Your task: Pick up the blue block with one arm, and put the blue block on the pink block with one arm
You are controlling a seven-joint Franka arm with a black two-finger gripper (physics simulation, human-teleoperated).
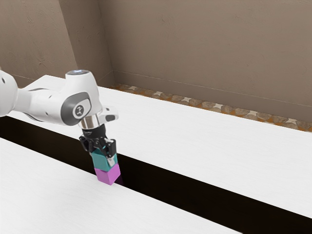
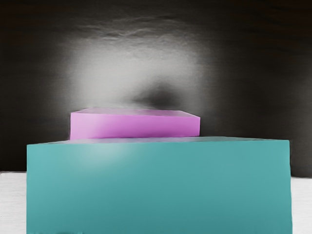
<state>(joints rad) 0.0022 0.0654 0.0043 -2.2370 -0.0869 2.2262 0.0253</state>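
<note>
At the far edge of the near white bench (image 1: 44, 195), the pink block (image 1: 108, 174) is sitting right beside a dark gap (image 1: 195, 192). The blue block (image 1: 101, 160) is resting on top of it, touching it. The black hand (image 1: 104, 155) is reaching straight down from above and pinching the blue block between its two fingers, one on each side. The white arm (image 1: 48, 105) is coming in from the exterior view's left and bending down over the two stacked blocks. Seen from the wrist, the blue block (image 2: 156, 190) is lying just under the hand. The pink block (image 2: 134, 124) is showing past its edge, underneath it, with the dark gap behind. Beyond the gap, a second white bench surface (image 1: 219, 136) is stretching away toward the exterior view's right. Farther back, a band of pebbled floor (image 1: 234, 111) is running along the foot of a brown wall (image 1: 195, 44).
</note>
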